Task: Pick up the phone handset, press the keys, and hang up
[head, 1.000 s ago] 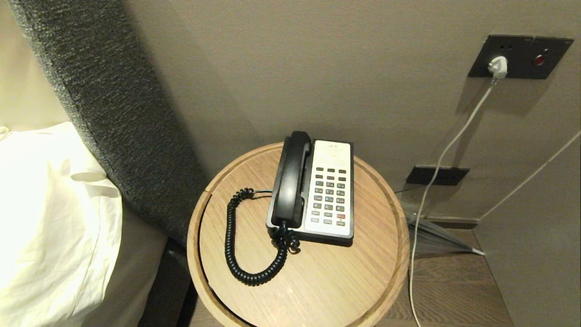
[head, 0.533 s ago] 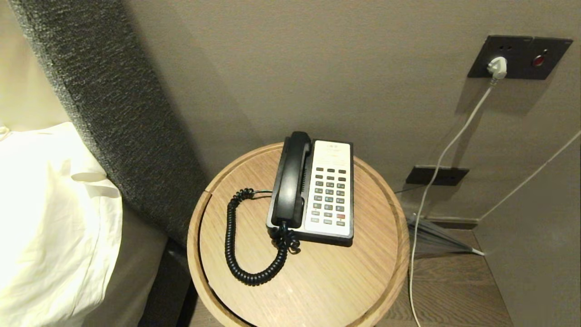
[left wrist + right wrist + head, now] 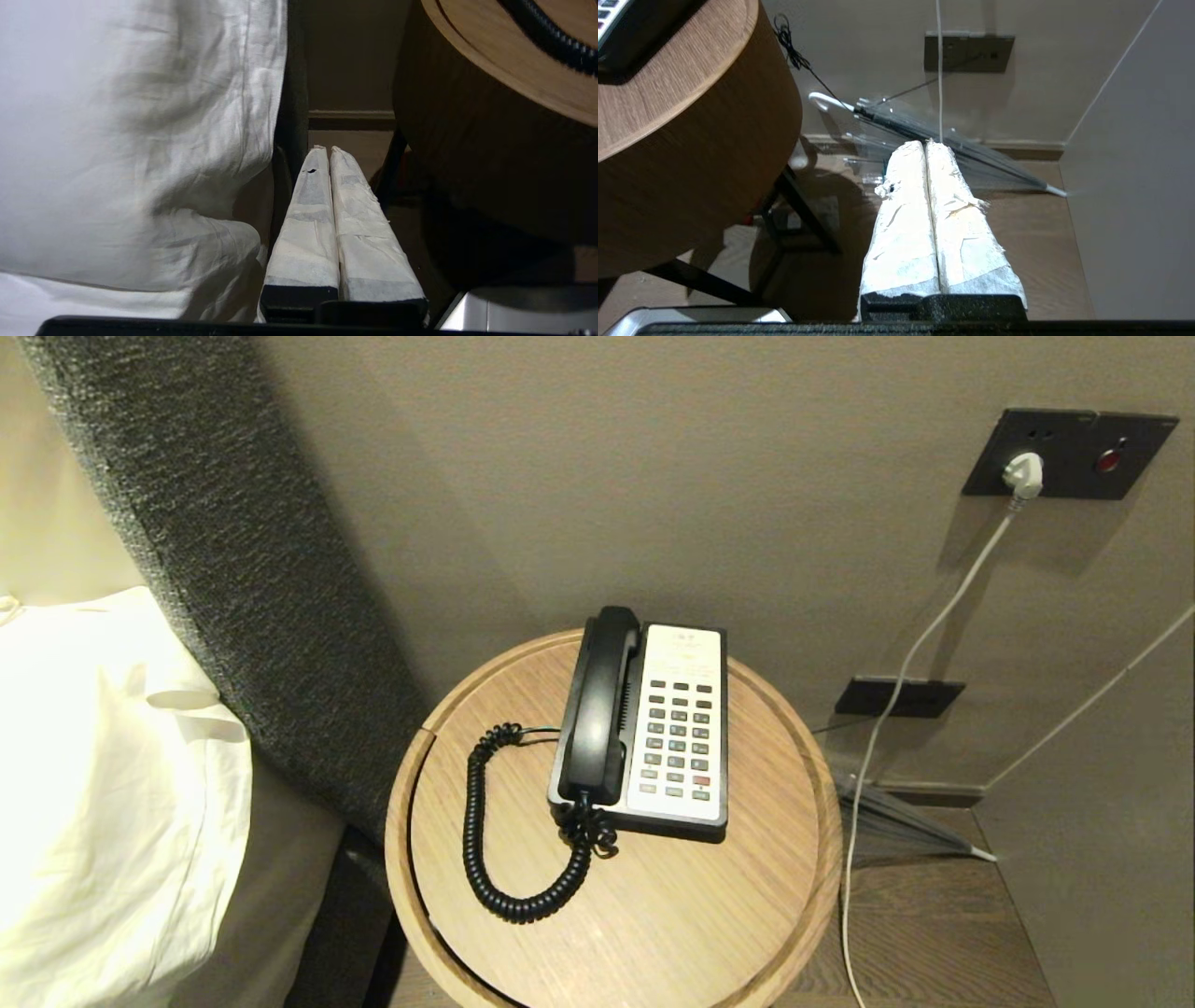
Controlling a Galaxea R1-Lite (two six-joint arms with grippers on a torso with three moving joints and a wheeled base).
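At the far left of the head view a white pillow [image 3: 103, 784] lies against a dark grey upholstered headboard [image 3: 233, 551] that slants down toward the round wooden side table [image 3: 653, 915]. The left gripper [image 3: 325, 151] hangs over the gap between the white bedding [image 3: 131, 140] and the table's curved side [image 3: 467, 163], a little above the tabletop's height, its tape-wrapped fingers [image 3: 306, 224] pressed together on nothing. On the tabletop a black coiled cord [image 3: 485, 859] loops out to the left and back to the near end of the phone handset [image 3: 597, 705], which lies seated lengthwise in the cradle along the left side of the phone base [image 3: 644, 821]. Just right of the handset sits the pale keypad panel [image 3: 680, 728] with its rows of dark keys. The right gripper [image 3: 925, 143] hangs beside the table's right flank, over the wooden floor [image 3: 1031, 242], its wrapped fingers [image 3: 901, 224] likewise closed and empty. Beyond it a folded clear umbrella [image 3: 924, 135] lies on the floor against the wall, and a white cable [image 3: 920, 644] runs up to a plug [image 3: 1023, 472] in the dark wall socket plate [image 3: 1069, 453].
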